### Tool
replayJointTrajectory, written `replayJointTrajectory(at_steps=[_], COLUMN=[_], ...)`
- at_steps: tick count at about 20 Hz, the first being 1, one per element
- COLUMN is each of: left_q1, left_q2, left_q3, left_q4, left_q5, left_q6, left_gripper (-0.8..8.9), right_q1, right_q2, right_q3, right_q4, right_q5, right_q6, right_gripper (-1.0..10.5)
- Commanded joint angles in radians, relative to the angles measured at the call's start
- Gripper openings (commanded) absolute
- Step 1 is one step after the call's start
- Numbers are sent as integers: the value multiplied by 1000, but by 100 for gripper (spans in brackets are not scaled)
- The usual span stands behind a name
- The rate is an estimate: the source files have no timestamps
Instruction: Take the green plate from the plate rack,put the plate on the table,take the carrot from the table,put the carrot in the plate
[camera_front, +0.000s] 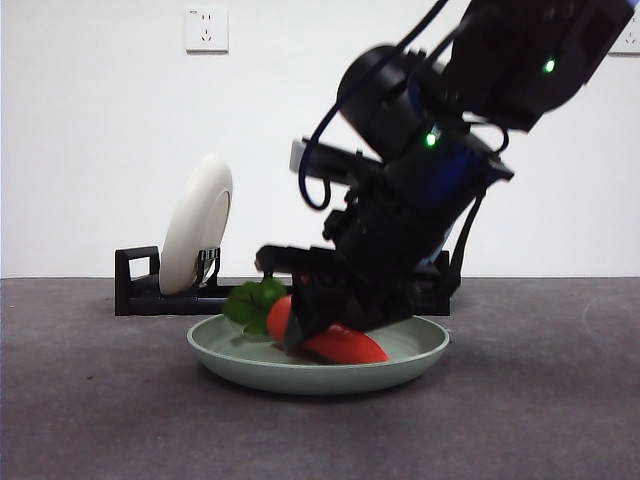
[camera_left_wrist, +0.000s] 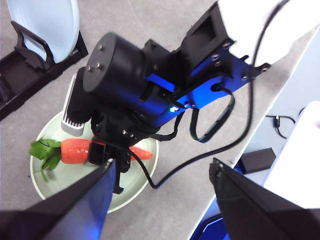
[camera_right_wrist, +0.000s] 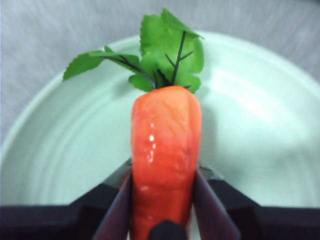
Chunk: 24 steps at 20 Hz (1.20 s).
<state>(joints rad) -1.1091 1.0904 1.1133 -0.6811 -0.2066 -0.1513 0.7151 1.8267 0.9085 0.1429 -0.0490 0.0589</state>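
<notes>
We see the right pincer (camera_right_wrist: 162, 200) pinching the carrot (camera_right_wrist: 165, 150) low inside the green plate (camera_front: 400, 365) on the tabletop (camera_front: 100, 420), leaves near its rim, left pincer (camera_left_wrist: 162, 200) spread, raised apart, plate rack (camera_front: 140, 290) behind, bare tabletop in front.

carrot (camera_front: 345, 345) middle hidden behind right end effector (camera_front: 320, 325), plate rack (camera_front: 140, 285) right half blocked by arm
</notes>
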Motion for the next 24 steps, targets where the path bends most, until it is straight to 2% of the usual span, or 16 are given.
replayJointTrajectory(at_steps=[1, 3, 5, 6, 7, 11, 13, 20, 24], left_q1=[-2, -2, -2, -2, -2, -2, -2, -1, -1], left_q2=[0, 0, 0, 0, 0, 0, 0, 0, 0], left_q3=[0, 0, 0, 0, 0, 0, 0, 0, 0], left_q4=[-3, -7, -18, -24, -27, -28, -28, -48, -76], left_q5=[-1, -1, -1, -1, -2, -2, -2, -2, -1], left_q6=[-7, -7, -7, -7, -7, -6, -6, -2, -3], left_gripper=[322, 322, 322, 322, 322, 322, 322, 318, 317], right_q1=[2, 2, 2, 2, 2, 2, 2, 2, 2], right_q2=[22, 21, 15, 7, -6, -127, -233, -732, -973], right_q3=[-4, -4, -4, -4, -4, -4, -4, -4, -4], right_q4=[1, -1, -1, -2, -4, -62, -158, -734, -996], right_q5=[3, 3, 3, 3, 3, 4, 4, -4, -5], right_q6=[24, 23, 23, 23, 23, 23, 23, 23, 23], right_gripper=[-4, 138, 413, 515, 539, 537, 537, 534, 533])
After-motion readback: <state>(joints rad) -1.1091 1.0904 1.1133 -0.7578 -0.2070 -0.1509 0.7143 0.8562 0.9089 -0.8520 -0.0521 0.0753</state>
